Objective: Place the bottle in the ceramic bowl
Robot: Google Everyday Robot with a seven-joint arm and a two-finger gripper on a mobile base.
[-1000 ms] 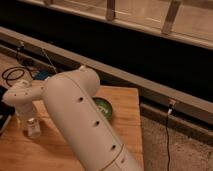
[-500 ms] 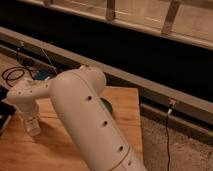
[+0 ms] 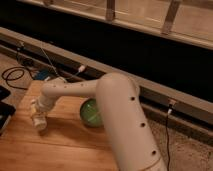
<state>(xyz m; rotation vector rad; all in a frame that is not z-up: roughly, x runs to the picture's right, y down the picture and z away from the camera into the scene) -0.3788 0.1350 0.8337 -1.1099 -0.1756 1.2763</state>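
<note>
The ceramic bowl (image 3: 92,113), green and glossy, sits on the wooden table (image 3: 60,147), partly hidden behind my arm's big white forearm. My gripper (image 3: 38,119) hangs low over the table's left part, about a bowl's width to the left of the bowl. A small whitish shape at its tip looks like the bottle (image 3: 40,124), standing roughly upright just over the wood. I cannot tell whether it is gripped or only beside the gripper.
My white arm (image 3: 122,125) covers the table's right side. A dark object (image 3: 5,114) lies at the left edge. A coiled black cable (image 3: 12,76) and a blue item (image 3: 43,75) lie on the floor behind. A dark wall with a rail runs along the back.
The gripper has shifted slightly right, toward the bowl, and the whitish bottle shape has stayed with its tip. The elbow has swung right, uncovering more of the bowl.
</note>
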